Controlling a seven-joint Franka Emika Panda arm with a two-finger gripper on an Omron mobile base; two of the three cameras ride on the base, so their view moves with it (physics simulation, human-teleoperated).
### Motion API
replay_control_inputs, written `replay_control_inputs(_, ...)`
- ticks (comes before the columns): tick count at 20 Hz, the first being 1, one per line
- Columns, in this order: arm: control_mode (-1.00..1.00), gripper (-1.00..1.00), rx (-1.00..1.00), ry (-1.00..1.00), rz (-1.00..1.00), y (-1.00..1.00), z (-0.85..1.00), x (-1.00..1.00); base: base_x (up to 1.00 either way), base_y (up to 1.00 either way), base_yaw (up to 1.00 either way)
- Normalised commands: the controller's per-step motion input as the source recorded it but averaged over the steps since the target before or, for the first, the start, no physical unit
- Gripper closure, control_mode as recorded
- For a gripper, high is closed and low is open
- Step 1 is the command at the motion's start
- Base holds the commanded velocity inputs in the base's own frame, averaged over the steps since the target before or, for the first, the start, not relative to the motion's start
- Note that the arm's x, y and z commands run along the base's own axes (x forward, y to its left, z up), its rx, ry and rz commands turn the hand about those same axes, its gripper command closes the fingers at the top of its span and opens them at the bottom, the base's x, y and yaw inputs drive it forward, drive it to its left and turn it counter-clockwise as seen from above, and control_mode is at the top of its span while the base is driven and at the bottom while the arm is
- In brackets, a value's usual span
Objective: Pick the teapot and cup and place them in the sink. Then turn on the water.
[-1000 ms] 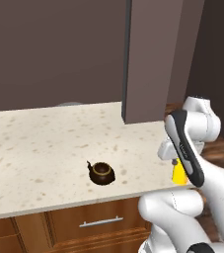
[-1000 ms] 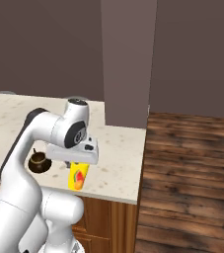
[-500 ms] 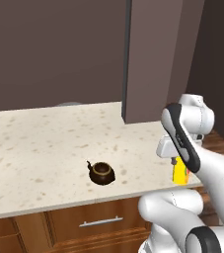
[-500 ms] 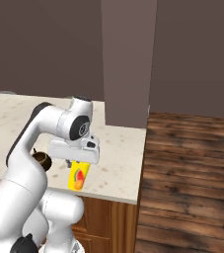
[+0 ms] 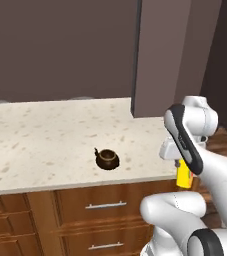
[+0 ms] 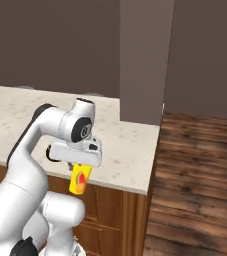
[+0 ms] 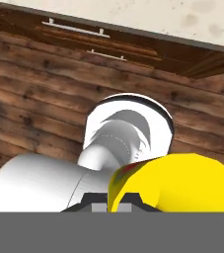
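Note:
The yellow cup (image 5: 184,176) (image 6: 80,180) with its red-orange mark hangs upright under the hand. My gripper (image 5: 183,167) (image 6: 80,171) is shut on the cup's upper part. It is held just off the counter's front edge near the right end, above the wooden floor. In the hand view the cup (image 7: 178,184) bulges large at the bottom right. The dark-brown teapot (image 5: 107,159) sits upright on the counter (image 5: 40,137), well to the left of the cup and apart from the arm. The sink and the water are out of view.
A tall dark cabinet column (image 5: 169,55) (image 6: 146,60) stands on the counter's right end at the back. Wooden drawers (image 5: 105,205) (image 7: 79,30) run below the counter top. Wooden floor (image 6: 200,175) lies to the right of the counter's end.
The whole picture has shifted, so the camera has moved with the base. The arm's upper links have swung a little. The cup stays held in the shut gripper.

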Motion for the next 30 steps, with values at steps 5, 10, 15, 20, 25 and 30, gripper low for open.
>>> replay_control_inputs(5, 1.0, 1.0, 0.0, 0.0, 0.0, 0.0, 0.0, 0.0, -0.15, 0.0, 0.44)
replay_control_inputs(10, 1.0, 1.0, 0.0, 0.0, 0.0, 0.0, 0.0, 0.0, 0.0, 0.0, 0.55)
replay_control_inputs(15, 1.0, 1.0, 0.0, 0.0, 0.0, 0.0, 0.0, 0.0, 0.0, 0.0, 0.6)
replay_control_inputs(20, 1.0, 1.0, 0.0, 0.0, 0.0, 0.0, 0.0, 0.0, 0.0, 0.0, 0.57)
replay_control_inputs(25, 1.0, 1.0, 0.0, 0.0, 0.0, 0.0, 0.0, 0.0, 0.0, 0.0, 0.61)
replay_control_inputs(30, 1.0, 1.0, 0.0, 0.0, 0.0, 0.0, 0.0, 0.0, 0.0, 0.0, 0.61)
